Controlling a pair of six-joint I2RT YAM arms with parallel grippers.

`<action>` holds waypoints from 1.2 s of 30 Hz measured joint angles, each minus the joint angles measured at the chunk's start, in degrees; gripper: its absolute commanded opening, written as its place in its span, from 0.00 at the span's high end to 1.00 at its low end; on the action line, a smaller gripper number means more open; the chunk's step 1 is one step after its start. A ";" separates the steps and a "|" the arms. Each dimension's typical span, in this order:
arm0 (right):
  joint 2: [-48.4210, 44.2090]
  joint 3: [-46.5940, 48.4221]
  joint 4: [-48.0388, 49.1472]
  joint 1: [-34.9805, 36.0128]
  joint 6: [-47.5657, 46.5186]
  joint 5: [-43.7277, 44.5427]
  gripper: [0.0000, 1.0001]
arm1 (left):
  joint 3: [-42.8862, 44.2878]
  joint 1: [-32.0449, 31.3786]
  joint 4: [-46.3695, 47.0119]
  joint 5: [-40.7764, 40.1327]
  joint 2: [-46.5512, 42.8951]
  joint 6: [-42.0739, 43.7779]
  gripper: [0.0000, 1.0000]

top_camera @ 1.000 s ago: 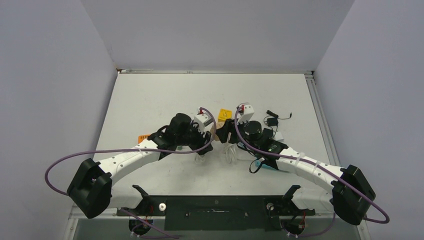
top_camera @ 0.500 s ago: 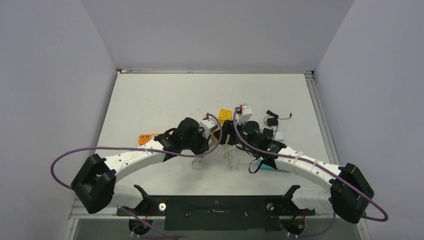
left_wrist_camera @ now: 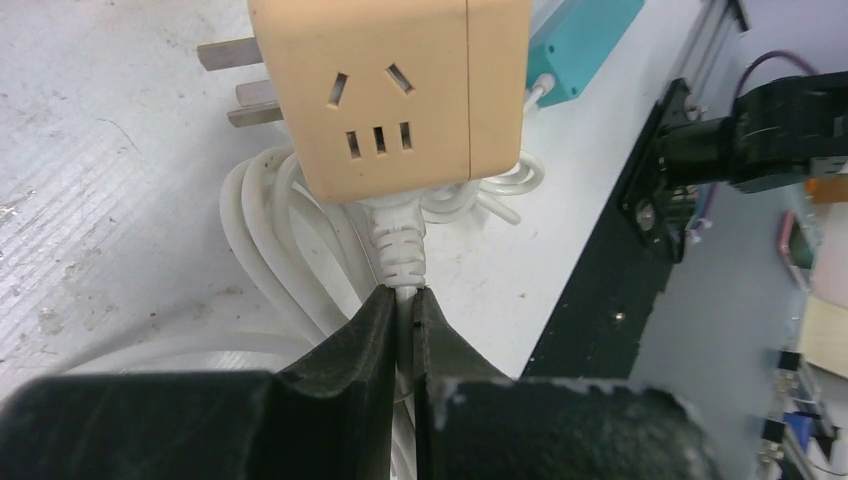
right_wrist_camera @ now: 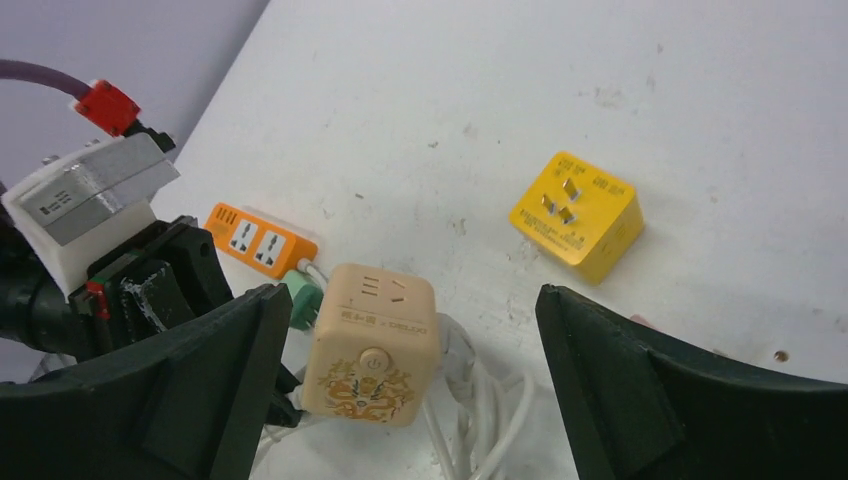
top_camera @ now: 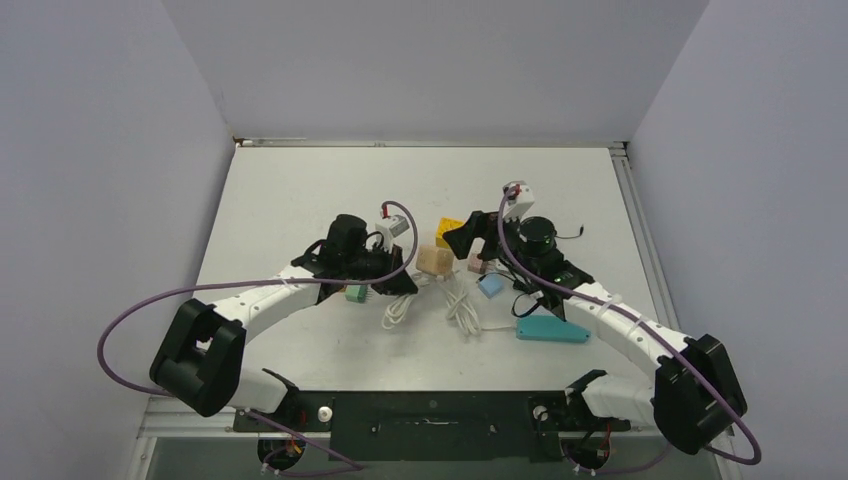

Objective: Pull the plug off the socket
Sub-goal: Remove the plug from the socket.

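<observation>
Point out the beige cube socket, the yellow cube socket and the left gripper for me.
beige cube socket [right_wrist_camera: 372, 345]: right wrist view, on its side face by the round button.
yellow cube socket [right_wrist_camera: 577, 212]: right wrist view, on its top face.
left gripper [left_wrist_camera: 403, 315]: left wrist view, between fingertips pinching the white cord.

right gripper [right_wrist_camera: 405, 370] popped wide open and backed off the beige socket cube [right_wrist_camera: 372, 344], left gripper [left_wrist_camera: 403, 345] now clamped on its white cord [left_wrist_camera: 398, 262]
</observation>
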 measured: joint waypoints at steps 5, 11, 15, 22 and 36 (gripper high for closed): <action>-2.40 -1.92 5.70 -7.52 -0.59 -10.67 0.03 | -1.88 3.82 6.01 7.23 0.00 -6.03 1.00; -2.25 -8.35 16.06 -14.40 1.44 -23.89 0.12 | -4.39 7.34 16.37 14.71 0.22 -14.08 1.00; -0.57 -13.11 23.65 -15.43 2.56 -28.83 0.20 | -4.48 7.89 20.57 16.90 0.22 -16.68 1.00; 4.02 -15.06 28.17 -11.93 0.39 -32.48 0.27 | -4.50 8.13 21.73 17.64 0.17 -17.03 1.00; 7.32 -14.38 25.51 -4.04 -9.29 -21.11 0.50 | -4.57 7.91 20.46 18.34 -1.27 -14.69 1.00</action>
